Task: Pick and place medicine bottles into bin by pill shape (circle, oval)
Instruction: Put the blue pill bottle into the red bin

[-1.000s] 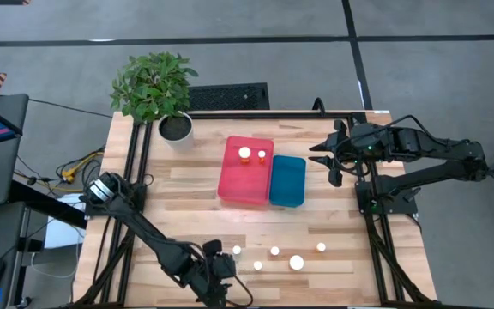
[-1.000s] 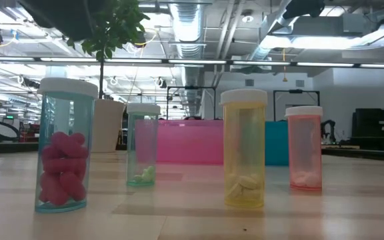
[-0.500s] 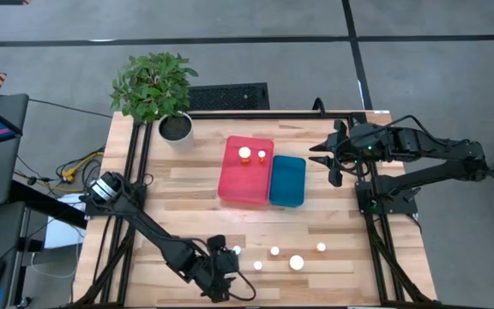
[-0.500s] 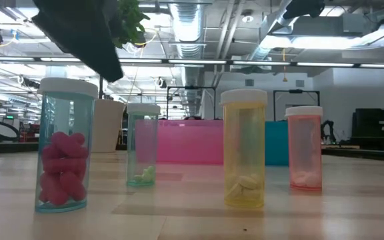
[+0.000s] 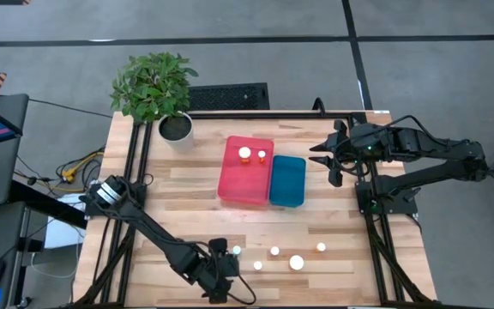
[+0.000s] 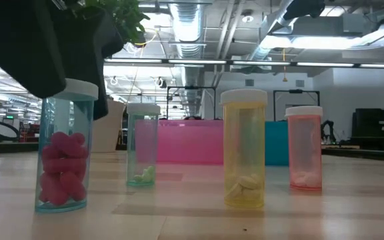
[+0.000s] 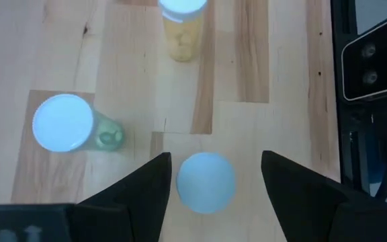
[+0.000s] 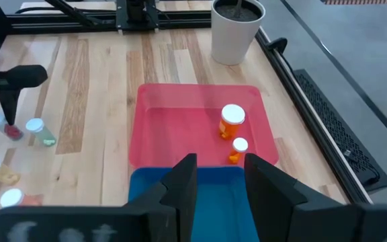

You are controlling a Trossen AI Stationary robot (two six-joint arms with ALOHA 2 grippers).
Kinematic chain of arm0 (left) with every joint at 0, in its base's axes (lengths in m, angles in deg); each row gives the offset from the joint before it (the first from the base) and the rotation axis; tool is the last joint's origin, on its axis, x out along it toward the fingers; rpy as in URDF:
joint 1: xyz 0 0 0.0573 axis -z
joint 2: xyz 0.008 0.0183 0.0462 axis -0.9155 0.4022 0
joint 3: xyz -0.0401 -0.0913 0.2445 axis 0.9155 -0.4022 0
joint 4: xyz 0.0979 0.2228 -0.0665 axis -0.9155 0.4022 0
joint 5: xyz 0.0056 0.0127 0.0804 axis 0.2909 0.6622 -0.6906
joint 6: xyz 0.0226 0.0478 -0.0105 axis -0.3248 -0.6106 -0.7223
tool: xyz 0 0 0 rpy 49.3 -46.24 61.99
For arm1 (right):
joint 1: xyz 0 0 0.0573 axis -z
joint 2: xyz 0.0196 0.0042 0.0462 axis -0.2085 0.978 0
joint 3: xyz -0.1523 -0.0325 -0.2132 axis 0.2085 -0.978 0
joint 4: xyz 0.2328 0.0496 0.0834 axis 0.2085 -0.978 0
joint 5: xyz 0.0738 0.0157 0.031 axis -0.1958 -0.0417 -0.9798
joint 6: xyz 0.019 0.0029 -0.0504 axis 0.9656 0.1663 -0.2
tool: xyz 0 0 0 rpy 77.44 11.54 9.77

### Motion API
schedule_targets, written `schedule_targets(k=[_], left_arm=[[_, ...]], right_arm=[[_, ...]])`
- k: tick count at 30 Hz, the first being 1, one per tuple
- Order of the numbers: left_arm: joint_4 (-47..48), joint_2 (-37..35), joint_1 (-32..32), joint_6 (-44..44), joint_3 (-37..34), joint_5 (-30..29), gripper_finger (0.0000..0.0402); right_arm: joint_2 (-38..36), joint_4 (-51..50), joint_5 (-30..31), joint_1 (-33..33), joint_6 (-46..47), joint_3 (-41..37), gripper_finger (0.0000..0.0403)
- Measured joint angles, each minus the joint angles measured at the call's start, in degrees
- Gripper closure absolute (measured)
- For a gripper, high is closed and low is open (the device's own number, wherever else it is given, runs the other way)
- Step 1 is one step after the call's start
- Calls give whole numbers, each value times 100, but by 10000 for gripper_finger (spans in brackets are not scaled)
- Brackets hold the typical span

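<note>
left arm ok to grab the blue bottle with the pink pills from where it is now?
Probably yes. The left gripper hangs open right above the blue bottle, its white cap between the two fingers with a gap on each side. The green-tinted bottle stands apart, clear of the fingers.

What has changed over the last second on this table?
The left gripper has come down over the teal bottle of pink pills, open fingers straddling its cap, not yet gripping. The other bottles, both bins and the right gripper over the table's far right stayed put.
</note>
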Motion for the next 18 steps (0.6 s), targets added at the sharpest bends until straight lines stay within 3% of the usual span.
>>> schedule_targets(k=[5,14,18], left_arm=[[14,0,-4,25,0,9,192],[90,0,-4,26,3,59,282],[260,0,-4,110,119,58,297]], right_arm=[[-1,2,5,0,-22,0,267],[-1,2,18,0,-22,0,267],[-2,3,18,0,-22,0,267]])
